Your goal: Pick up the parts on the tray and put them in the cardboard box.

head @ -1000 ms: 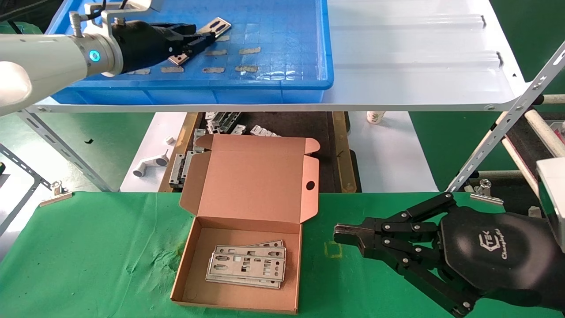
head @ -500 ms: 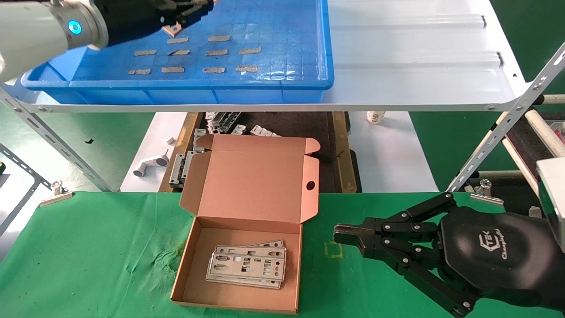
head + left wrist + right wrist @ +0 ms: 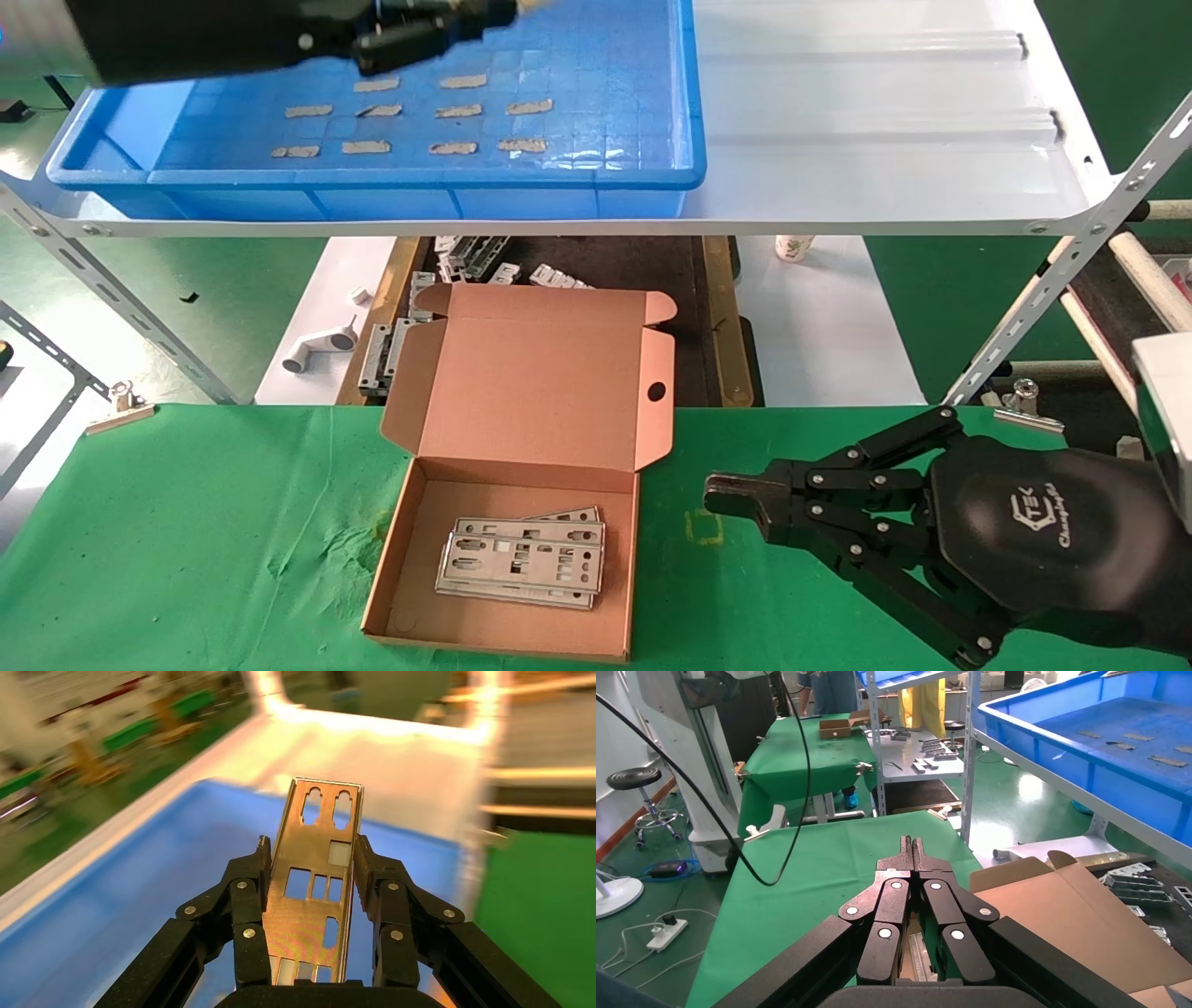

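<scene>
Head view: the bright blue tray [image 3: 596,177] sits on the white shelf [image 3: 885,140], and below it, on the green-covered table [image 3: 186,559], the brown cardboard box [image 3: 521,447] lies open with a few silver parts [image 3: 520,564] stacked on its floor. Above the tray, the left claw [image 3: 313,874] pinches one long, narrow silver plate [image 3: 316,881] by its two long edges, its punched end sticking out past the fingertips. The right claw [image 3: 736,499], pressed together, hovers over the table just right of the box.
</scene>
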Motion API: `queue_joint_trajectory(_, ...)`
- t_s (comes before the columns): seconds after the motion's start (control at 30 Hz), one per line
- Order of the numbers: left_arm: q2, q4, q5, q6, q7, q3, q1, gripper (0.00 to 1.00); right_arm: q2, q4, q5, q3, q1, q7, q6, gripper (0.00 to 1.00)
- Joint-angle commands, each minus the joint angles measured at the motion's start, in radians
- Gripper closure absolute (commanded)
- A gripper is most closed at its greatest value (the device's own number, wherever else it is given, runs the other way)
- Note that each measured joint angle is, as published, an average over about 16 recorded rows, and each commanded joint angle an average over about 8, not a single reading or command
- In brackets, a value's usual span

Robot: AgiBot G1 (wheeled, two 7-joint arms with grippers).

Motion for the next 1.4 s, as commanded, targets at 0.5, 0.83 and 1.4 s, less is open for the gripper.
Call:
queue_joint_trajectory(0.5, -0.153, -0.418, -0.139, 0.224, 0.134, 0.163, 0.196, 1.00, 0.000, 0.000, 0.000, 0.000, 0.000, 0.000, 0.000, 1.00)
queue_joint_trajectory(0.83, -0.233, -0.654, -0.254, 0.203, 0.097, 0.408, 0.351, 1.00, 0.000, 0.000, 0.000, 0.000, 0.000, 0.000, 0.000, 1.00)
queue_joint_trajectory(1.4, -0.092, -0.431, -0.129, -0.046, 0.165, 0.515, 0.506, 0.71, 0.000, 0.000, 0.000, 0.000, 0.000, 0.000, 0.000, 1.00)
